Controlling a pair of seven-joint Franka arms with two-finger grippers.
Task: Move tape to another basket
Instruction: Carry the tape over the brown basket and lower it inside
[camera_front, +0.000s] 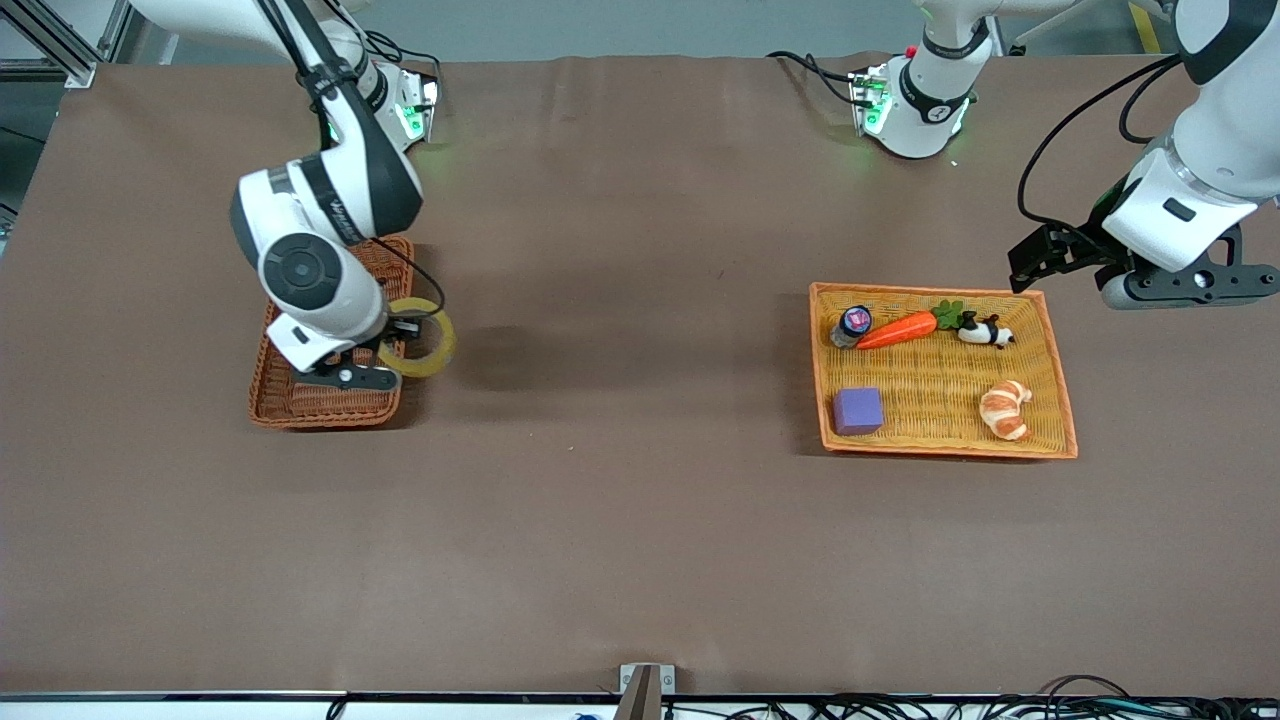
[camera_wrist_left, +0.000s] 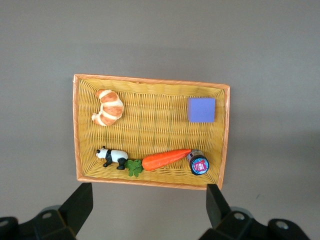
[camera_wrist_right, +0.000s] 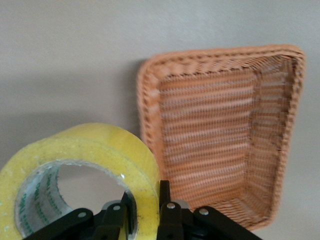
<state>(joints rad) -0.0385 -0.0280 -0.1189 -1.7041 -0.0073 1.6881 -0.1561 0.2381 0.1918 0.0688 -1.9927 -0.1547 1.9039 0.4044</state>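
The yellowish tape (camera_front: 418, 350) hangs tilted (held aloft) over the reddish-brown wicker basket's (camera_front: 290, 405) edge.

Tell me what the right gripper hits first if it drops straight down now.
Probably the rim of the reddish-brown wicker basket. The right gripper, shut on the yellowish translucent tape roll, hangs over the basket's edge, the roll partly over the brown table. Depth is uncertain.

Glossy tape (camera_wrist_right: 75, 165), rough wicker basket (camera_wrist_right: 220, 135)
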